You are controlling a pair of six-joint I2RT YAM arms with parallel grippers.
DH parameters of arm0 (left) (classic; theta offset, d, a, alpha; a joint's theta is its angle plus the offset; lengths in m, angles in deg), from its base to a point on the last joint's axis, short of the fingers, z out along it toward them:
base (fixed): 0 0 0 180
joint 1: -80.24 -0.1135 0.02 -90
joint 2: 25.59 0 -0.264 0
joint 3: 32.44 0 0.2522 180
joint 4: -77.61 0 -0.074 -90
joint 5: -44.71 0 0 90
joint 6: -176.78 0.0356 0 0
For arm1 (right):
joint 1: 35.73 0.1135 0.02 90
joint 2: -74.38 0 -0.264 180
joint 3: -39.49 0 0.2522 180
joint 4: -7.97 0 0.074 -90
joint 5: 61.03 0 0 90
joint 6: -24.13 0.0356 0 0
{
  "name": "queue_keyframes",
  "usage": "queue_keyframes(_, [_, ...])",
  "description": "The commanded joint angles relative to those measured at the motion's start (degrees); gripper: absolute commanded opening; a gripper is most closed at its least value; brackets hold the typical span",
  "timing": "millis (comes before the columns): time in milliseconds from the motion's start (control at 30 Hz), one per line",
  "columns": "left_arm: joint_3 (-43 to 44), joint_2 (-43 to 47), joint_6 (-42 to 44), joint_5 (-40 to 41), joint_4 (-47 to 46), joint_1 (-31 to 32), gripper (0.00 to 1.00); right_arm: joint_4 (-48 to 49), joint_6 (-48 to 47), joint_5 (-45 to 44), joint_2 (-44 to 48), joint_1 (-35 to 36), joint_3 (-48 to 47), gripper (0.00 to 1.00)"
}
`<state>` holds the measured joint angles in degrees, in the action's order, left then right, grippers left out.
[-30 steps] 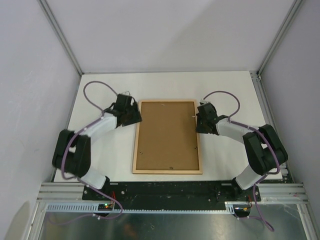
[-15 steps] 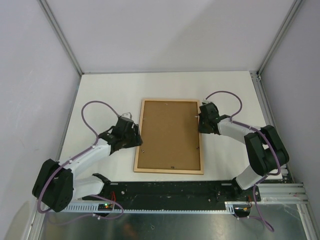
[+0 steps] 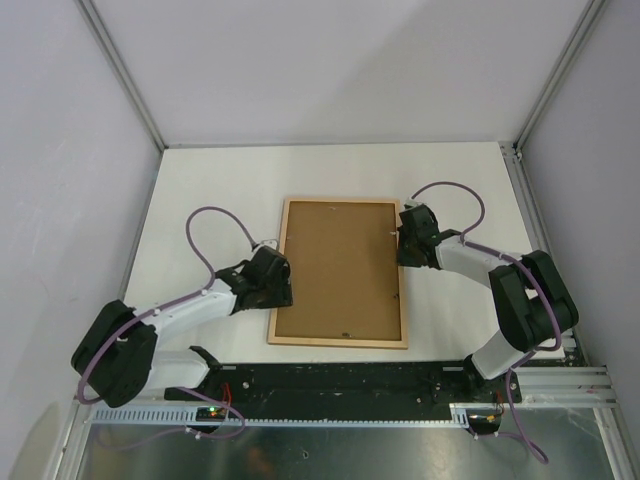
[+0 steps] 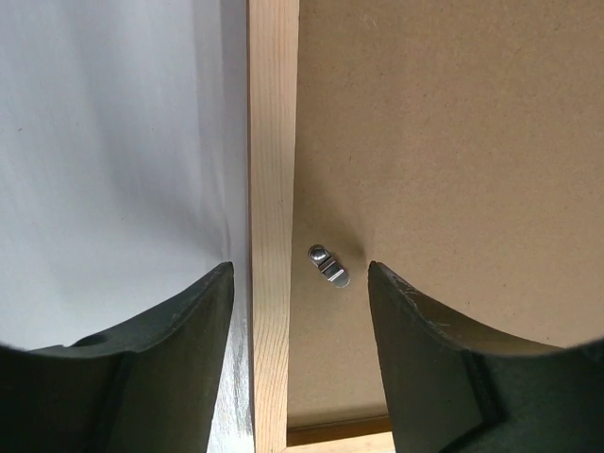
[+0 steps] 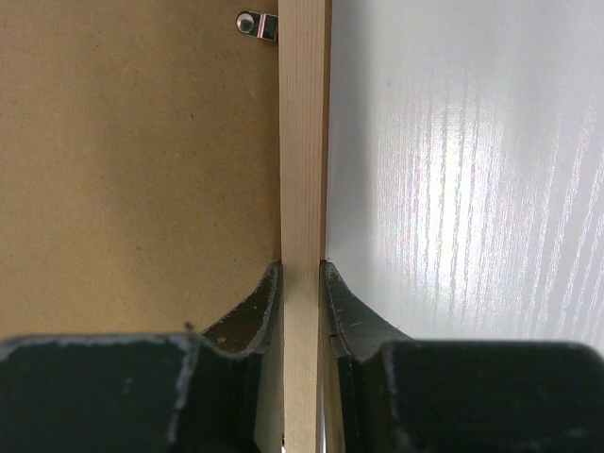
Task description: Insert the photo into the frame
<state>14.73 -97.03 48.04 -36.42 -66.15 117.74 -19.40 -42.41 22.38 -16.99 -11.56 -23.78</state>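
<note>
The frame point(image 3: 285, 271) lies back up on the white table, its pale wood rails around a brown backing board point(image 3: 336, 268). The photo is hidden. My left gripper point(image 3: 279, 293) is open over the frame's left rail point(image 4: 274, 189) near the near-left corner, its fingers point(image 4: 170, 359) astride the rail and a small metal turn clip point(image 4: 328, 266). My right gripper point(image 3: 400, 243) is shut on the frame's right rail point(image 5: 304, 142), one finger on the board side, one on the table side. Another clip point(image 5: 257, 25) sits by that rail.
The white table point(image 3: 210, 180) is walled at left, right and back. The arm bases and a metal rail point(image 3: 340, 385) run along the near edge. Purple cables point(image 3: 215, 225) loop over both arms.
My left arm has swung from the frame's upper left rail down towards the near-left corner. My right gripper has stayed clamped on the right rail. The frame has barely shifted.
</note>
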Motion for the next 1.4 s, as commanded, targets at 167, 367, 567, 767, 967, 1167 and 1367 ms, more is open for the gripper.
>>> queue_keyframes(167, [-0.88, -1.54, -1.71, 3.65, -0.34, 1.6, 0.55, 1.74, -0.43, 0.32, 3.05, -0.37, -0.17, 0.07])
queue_keyframes(367, [-1.27, -2.1, -1.74, 5.33, -0.32, 1.76, 0.35, 1.53, -0.69, 0.46, 3.3, -0.37, -0.2, 0.07])
queue_keyframes(567, [-1.53, -2.38, -1.84, 6.92, -0.09, 1.72, 0.12, 1.33, -0.79, 0.41, 3.59, -0.52, -0.17, 0.07])
queue_keyframes(767, [-0.99, -4.1, -2.29, 7.89, -0.28, 1.73, 0.05, 1.36, -0.79, 0.59, 3.72, -0.52, -0.2, 0.08])
queue_keyframes(967, [1.63, -6.87, -1.98, 10.33, -0.34, 0.55, 0.01, 0.8, -0.52, 0.97, 4.14, -0.53, -0.23, 0.09])
queue_keyframes(1167, [4.92, -11.29, -0.18, 10.78, -2.05, -2.93, 0.0, -0.49, 0.6, 1.61, 4.82, -0.41, -0.11, 0.1])
queue_keyframes(1367, [9.88, -18.3, 3.22, 9.16, -5.19, -10.23, 0.0, -0.97, 3.3, 2.71, 7.17, -0.37, 2.56, 0.11])
